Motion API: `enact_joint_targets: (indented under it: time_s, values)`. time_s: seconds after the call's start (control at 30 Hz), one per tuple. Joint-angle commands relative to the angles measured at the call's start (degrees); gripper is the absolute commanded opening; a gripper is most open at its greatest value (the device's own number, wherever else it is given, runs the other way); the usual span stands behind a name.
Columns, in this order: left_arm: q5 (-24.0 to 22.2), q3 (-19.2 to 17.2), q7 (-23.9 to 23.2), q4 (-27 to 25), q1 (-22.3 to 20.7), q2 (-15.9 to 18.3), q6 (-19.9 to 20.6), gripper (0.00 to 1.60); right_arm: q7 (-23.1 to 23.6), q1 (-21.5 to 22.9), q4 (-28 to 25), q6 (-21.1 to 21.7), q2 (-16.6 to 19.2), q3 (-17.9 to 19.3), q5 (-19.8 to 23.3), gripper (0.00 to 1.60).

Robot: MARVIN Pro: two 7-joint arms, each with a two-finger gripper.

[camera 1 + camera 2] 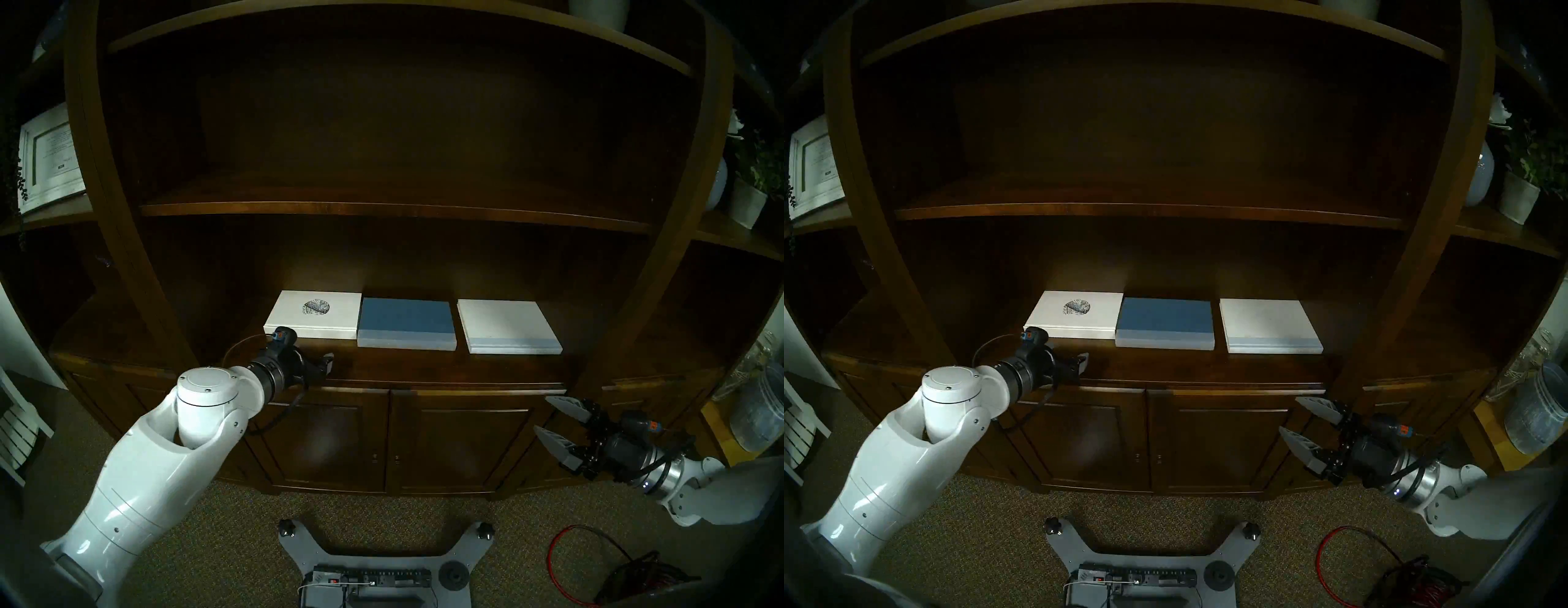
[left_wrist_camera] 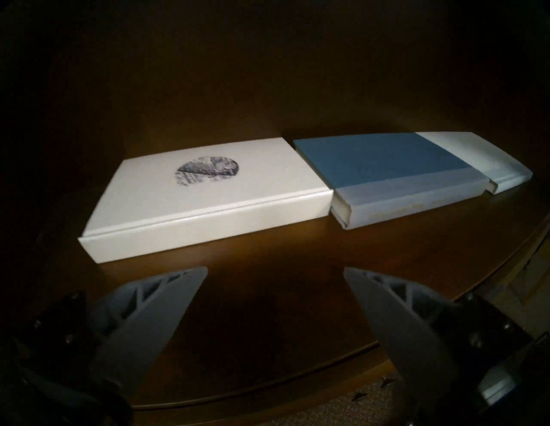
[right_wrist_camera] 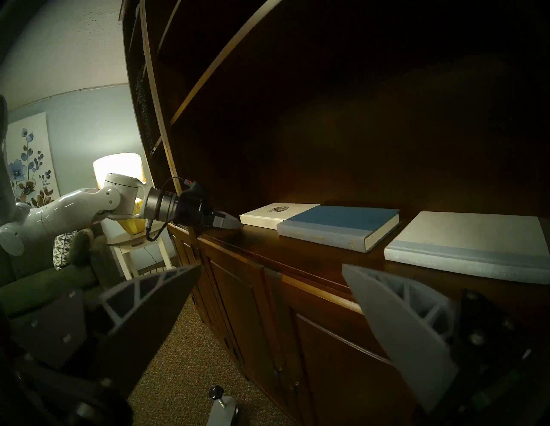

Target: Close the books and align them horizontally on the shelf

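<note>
— Books, three, all shut, lying flat in a row on the shelf (image 1: 424, 365), spines toward its curved front edge.
— Order along the row?
— White book with the dark round emblem (image 1: 314, 314) nearest the shelf's left end; blue book with the pale spine strip (image 1: 406, 323) in the middle; white book with the pale-blue strip (image 1: 509, 326) nearest the right end.
— Touching?
— Emblem book and blue book edge to edge, or very nearly so. A clear strip of bare wood between blue book and right-hand book. Front edges not quite level: blue book's spine a little closer to the shelf's front edge than the emblem book's.
— Left gripper (image 2: 275, 270)?
— Open wide, empty, over the front edge of the shelf, just in front of the emblem book's front left corner, apart from it. Pointing slightly downward toward the books.
— Right gripper (image 1: 547, 418)?
— Also spread open, holding nothing. Off the shelf altogether, below and in front of its right front corner, level with the cabinet doors (image 1: 382, 441). Well apart from the right-hand book.
— Anything else on the shelf?
— Only the three books. Upper board (image 1: 394, 210) above, bare in the part visible. Framed certificate (image 1: 49, 161) on the side section at left, potted plant (image 1: 753, 187) on the side section at right.
</note>
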Motion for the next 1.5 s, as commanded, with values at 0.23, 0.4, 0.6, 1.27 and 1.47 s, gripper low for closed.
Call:
enact_joint_targets:
  time_s: [0.23, 0.4, 0.6, 1.27, 1.47]
  values:
    - [-1.7, -12.3, -6.7, -10.4, 13.0, 9.2, -4.1, 1.6, 0.0, 0.7, -0.1, -0.2, 0.3, 0.6, 0.1, 1.6]
    - [-2.9, -17.0, -9.9, -12.1, 17.3, 10.3, -5.4, 1.6, 0.0, 0.8, -0.1, -0.2, 0.3, 0.7, 0.1, 1.6]
    - [-4.4, -22.9, -14.9, -12.3, 22.5, 10.4, -7.0, 1.6, 0.0, 0.8, -0.1, -0.3, 0.4, 0.7, 0.1, 1.6]
    - [-5.8, -38.9, -34.8, -11.7, 37.6, 5.0, -20.2, 1.6, -2.5, 4.4, -3.2, 5.0, 0.4, 2.2, -2.3, 1.6]
    - [-5.8, -40.0, -37.7, -11.0, 38.2, 4.2, -21.6, 1.6, -6.6, 7.6, -6.4, 11.1, 0.4, 3.3, -4.2, 1.6]
